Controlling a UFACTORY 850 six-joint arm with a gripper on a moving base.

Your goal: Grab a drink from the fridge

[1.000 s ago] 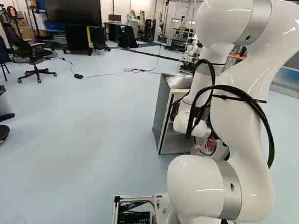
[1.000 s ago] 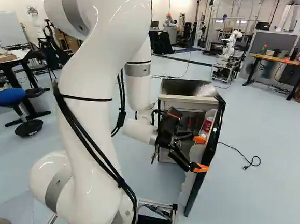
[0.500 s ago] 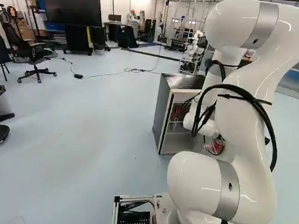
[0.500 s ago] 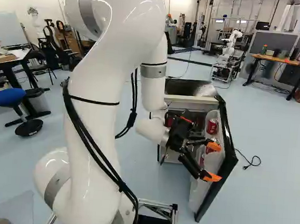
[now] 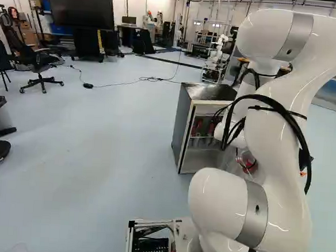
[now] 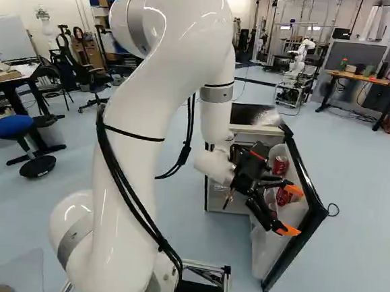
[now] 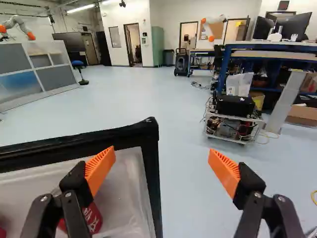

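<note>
**Red cans in the open fridge door, the gripper wide and empty beside them**

Nearest, the black two-fingered gripper with orange pads (image 7: 162, 157) stands spread wide, holding nothing. One finger is over the inner side of the black-rimmed fridge door (image 6: 318, 208), the other outside its rim; whether either touches the door, I cannot tell.

In the door's pale plastic shelving sits a red metal drink can (image 6: 280, 165), with a second red can (image 6: 283, 195) lower down, partly behind the fingers. If full, a can should be fairly heavy for its size, stiff until squeezed hard, and slippery if chilled and damp. The best hold is probably both pads level round its middle. The shelf wall and the rim stand in the way; closing here would likely pinch the door.

Past the door, the silver-grey box-shaped fridge (image 5: 181, 124) has more red items (image 5: 198, 127) inside. Farther off stands a wooden-topped desk (image 6: 369, 80).
</note>
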